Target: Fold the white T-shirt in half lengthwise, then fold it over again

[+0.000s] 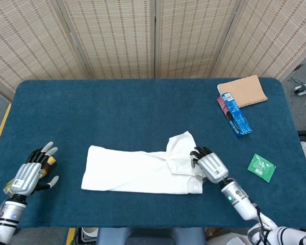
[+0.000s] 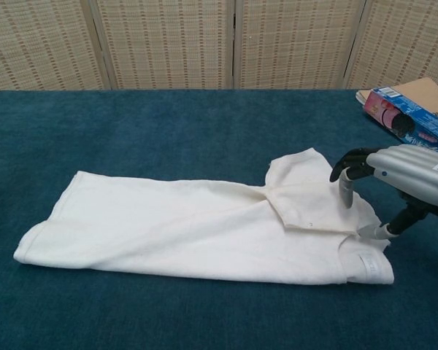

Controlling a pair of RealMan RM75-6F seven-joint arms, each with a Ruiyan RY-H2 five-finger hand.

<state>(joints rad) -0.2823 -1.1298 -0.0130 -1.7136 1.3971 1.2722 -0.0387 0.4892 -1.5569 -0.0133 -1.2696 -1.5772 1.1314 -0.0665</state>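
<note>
The white T-shirt (image 1: 140, 171) (image 2: 175, 230) lies folded into a long band across the front middle of the blue table (image 1: 143, 112), with a sleeve flap (image 2: 310, 193) turned over at its right end. My right hand (image 1: 210, 164) (image 2: 405, 175) is over that right end. Its fingertips (image 2: 343, 186) rest on the flap and its thumb (image 2: 374, 231) touches the shirt's edge; the cloth is not lifted. My left hand (image 1: 31, 172) hovers with fingers spread near the table's left front edge, well clear of the shirt. The chest view does not show it.
A tan notebook (image 1: 243, 92) and a blue box (image 1: 235, 113) lie at the back right, and a green packet (image 1: 261, 167) sits right of my right hand. A yellowish bottle (image 1: 9, 185) lies under my left hand. Folding screens stand behind the table.
</note>
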